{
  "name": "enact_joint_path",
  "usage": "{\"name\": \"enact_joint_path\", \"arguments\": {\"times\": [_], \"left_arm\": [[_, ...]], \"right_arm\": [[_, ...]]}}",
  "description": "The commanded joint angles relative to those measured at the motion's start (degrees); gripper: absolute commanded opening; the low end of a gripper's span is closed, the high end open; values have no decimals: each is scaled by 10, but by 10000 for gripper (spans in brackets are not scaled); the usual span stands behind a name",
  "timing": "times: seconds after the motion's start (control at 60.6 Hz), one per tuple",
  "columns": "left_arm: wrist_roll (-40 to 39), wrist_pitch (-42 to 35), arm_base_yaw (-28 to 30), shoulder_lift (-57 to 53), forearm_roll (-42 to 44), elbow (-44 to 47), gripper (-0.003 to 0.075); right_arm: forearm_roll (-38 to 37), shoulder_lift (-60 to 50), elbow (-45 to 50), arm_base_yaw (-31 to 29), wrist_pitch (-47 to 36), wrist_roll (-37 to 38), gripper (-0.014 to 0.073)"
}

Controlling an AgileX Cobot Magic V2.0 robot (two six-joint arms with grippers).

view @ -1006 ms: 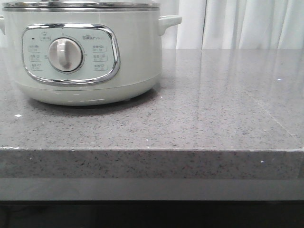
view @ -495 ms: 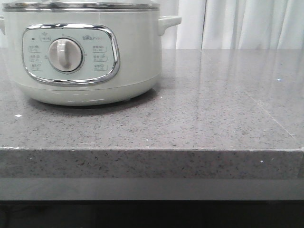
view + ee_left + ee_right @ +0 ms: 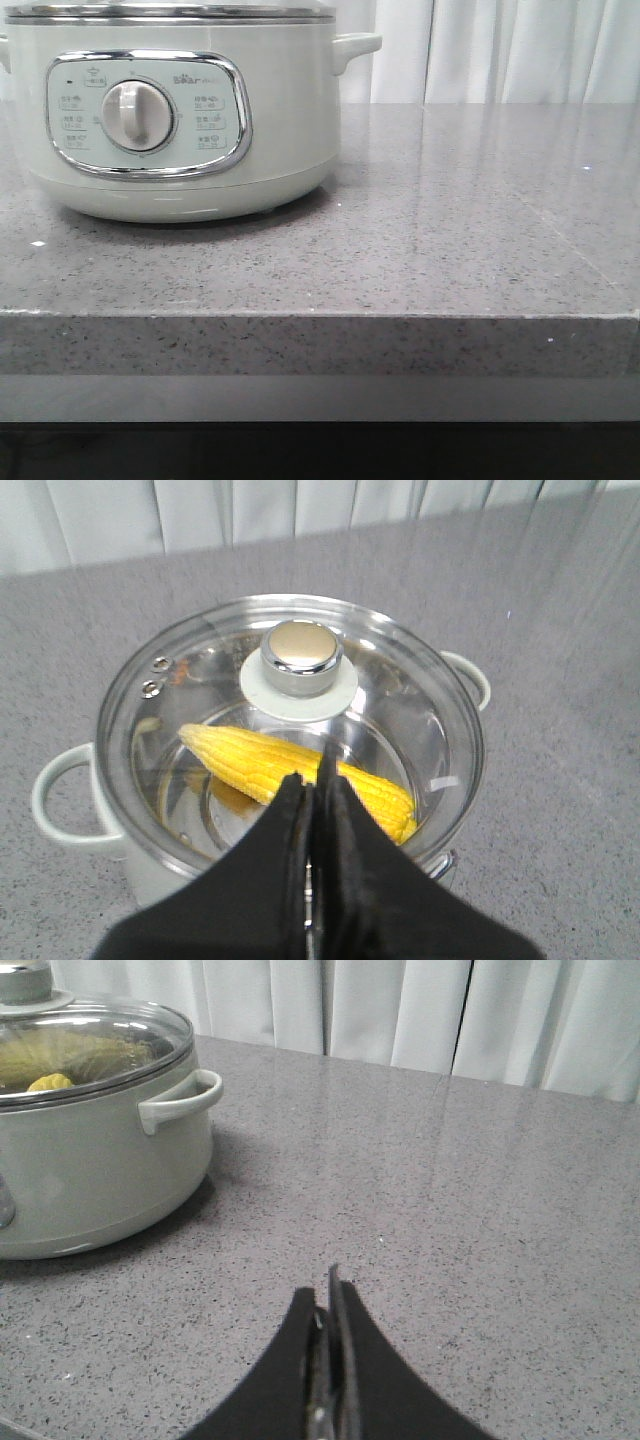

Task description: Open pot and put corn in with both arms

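One pot (image 3: 120,870) with glass lid (image 3: 400,695) on, one corn (image 3: 260,762) inside, left gripper (image 3: 314,780) and right gripper (image 3: 330,1295) pressed together, empty

We see the pot (image 3: 280,110) as smooth, glossy pale plastic or enamel, its control panel (image 3: 148,113) framed in bright chrome around a matt white dial (image 3: 137,115); the lid (image 3: 400,720) is clear glass in a polished metal rim, with a mirror-like knob (image 3: 301,650); the corn (image 3: 290,770) beneath looks waxy and bumpy; the countertop (image 3: 450,230) is speckled grey stone, polished and reflective; the curtains (image 3: 420,1010) are soft white cloth; both grippers' fingers (image 3: 345,880) look matt black.
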Motion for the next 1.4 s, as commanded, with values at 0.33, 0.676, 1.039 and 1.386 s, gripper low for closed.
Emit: {"name": "enact_joint_path", "arguments": {"times": [0.33, 0.676, 1.039, 1.386], "left_arm": [[-1, -161, -5, -343, 4, 271, -18], [-1, -161, -5, -481, 4, 351, -18], [-1, -159, -5, -481, 7, 375, -18], [-1, -205, 87, -529, 7, 472, -18]], "right_arm": [[-2, 1, -16, -2, -49, -6, -67], [-2, 1, -16, -2, -49, -6, -67], [-2, 1, -16, -2, -49, -6, -67], [-2, 1, -16, -2, -49, -6, -67]]}}
